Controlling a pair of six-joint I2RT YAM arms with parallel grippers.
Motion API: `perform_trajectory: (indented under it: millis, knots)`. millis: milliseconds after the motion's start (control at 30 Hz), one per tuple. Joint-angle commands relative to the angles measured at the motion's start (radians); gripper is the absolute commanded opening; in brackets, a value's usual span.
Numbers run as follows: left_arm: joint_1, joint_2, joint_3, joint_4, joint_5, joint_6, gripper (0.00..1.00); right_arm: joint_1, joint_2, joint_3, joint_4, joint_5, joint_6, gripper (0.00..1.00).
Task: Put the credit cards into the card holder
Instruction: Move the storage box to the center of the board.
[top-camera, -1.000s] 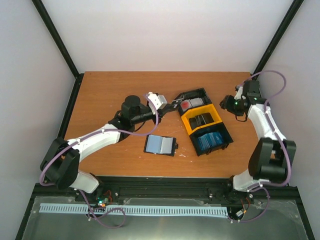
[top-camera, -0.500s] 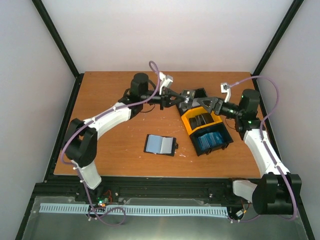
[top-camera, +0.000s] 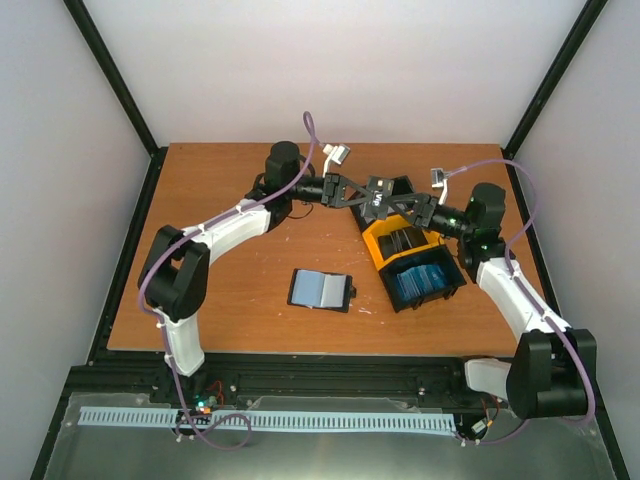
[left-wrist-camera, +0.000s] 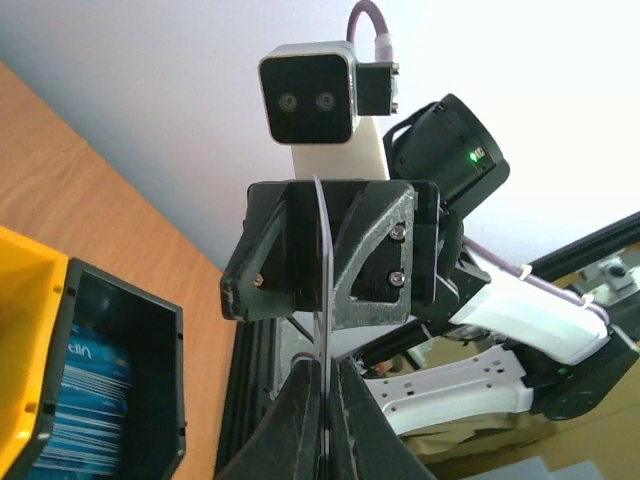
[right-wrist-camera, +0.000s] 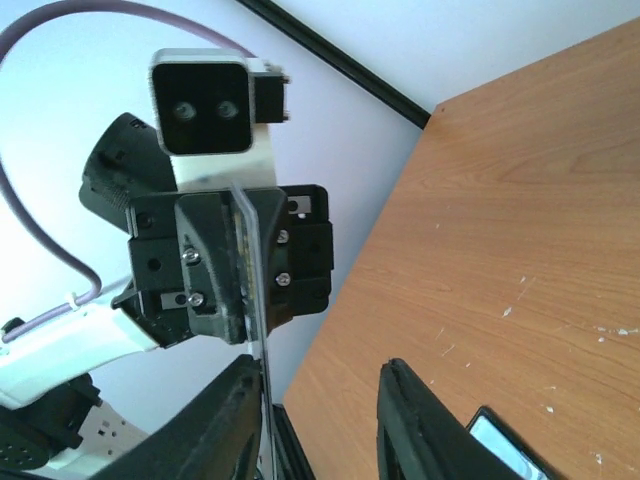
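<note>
My left gripper (top-camera: 354, 193) is shut on a dark grey credit card (top-camera: 378, 197) and holds it in the air over the far end of the tray row. In the left wrist view the card (left-wrist-camera: 322, 300) stands edge-on between the closed fingertips of that gripper (left-wrist-camera: 324, 375). My right gripper (top-camera: 412, 208) faces it from the right with jaws open around the card's other end. In the right wrist view the card (right-wrist-camera: 256, 300) lies against the left finger (right-wrist-camera: 232, 405), and the right finger (right-wrist-camera: 408, 405) stands well apart. The card holder (top-camera: 321, 290) lies open on the table, light blue inside.
A joined row of trays (top-camera: 434, 236) sits under both grippers: a black one far, a yellow one with dark cards (top-camera: 403, 240), a black one with light blue cards (top-camera: 420, 280). Bare wooden table (top-camera: 220, 200) spreads to the left.
Both arms swung in and met above the trays. The left gripper lifted the dark card towards the right gripper, which came round its free end and narrowed its jaws.
</note>
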Motion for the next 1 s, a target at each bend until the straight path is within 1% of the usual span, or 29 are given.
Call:
perform_trajectory:
  millis: [0,67,100,300,400,467,533,567,600,633,667,733,833,900,967]
  knots:
    - [-0.004,0.007,-0.006,0.128,0.019,-0.171,0.01,0.016,0.031,-0.050,0.141,-0.020,0.133,0.30]
    - [-0.007,0.010,-0.014,0.109,0.009,-0.165,0.01,0.022,0.025,-0.090,0.284,-0.019,0.217,0.29]
    - [-0.008,0.013,-0.018,0.102,0.005,-0.164,0.01,0.026,0.025,-0.096,0.312,-0.016,0.236,0.29]
    - [-0.026,0.027,-0.006,0.109,0.009,-0.164,0.01,0.056,0.059,-0.119,0.343,-0.023,0.242,0.24]
    - [-0.037,0.035,-0.010,0.114,0.011,-0.158,0.01,0.071,0.070,-0.144,0.423,-0.029,0.275,0.22]
    - [-0.046,0.042,-0.012,0.112,0.013,-0.143,0.02,0.075,0.077,-0.169,0.511,-0.033,0.306,0.15]
    - [-0.051,0.050,-0.011,0.103,0.011,-0.121,0.05,0.075,0.082,-0.192,0.587,-0.029,0.326,0.06]
    - [-0.053,0.054,-0.012,0.095,0.010,-0.105,0.09,0.075,0.085,-0.202,0.601,-0.022,0.314,0.03]
    - [-0.053,0.059,-0.012,0.079,0.006,-0.086,0.15,0.075,0.084,-0.209,0.586,-0.007,0.284,0.03]
    - [-0.052,0.063,-0.009,0.061,-0.005,-0.058,0.22,0.075,0.082,-0.212,0.545,0.010,0.241,0.03]
    - [-0.052,0.068,0.000,0.034,-0.018,-0.032,0.26,0.074,0.080,-0.212,0.486,0.028,0.188,0.03]
    - [-0.053,0.095,0.029,-0.008,-0.026,-0.001,0.33,0.073,0.082,-0.205,0.399,0.054,0.125,0.03]
    - [-0.054,0.162,0.087,-0.060,-0.023,0.018,0.33,0.058,0.082,-0.209,0.371,0.074,0.113,0.03]
    - [-0.058,0.207,0.116,-0.059,-0.023,0.016,0.27,0.031,0.088,-0.204,0.340,0.073,0.099,0.03]
    - [-0.063,0.259,0.156,-0.049,-0.022,0.008,0.17,0.001,0.103,-0.195,0.290,0.066,0.072,0.03]
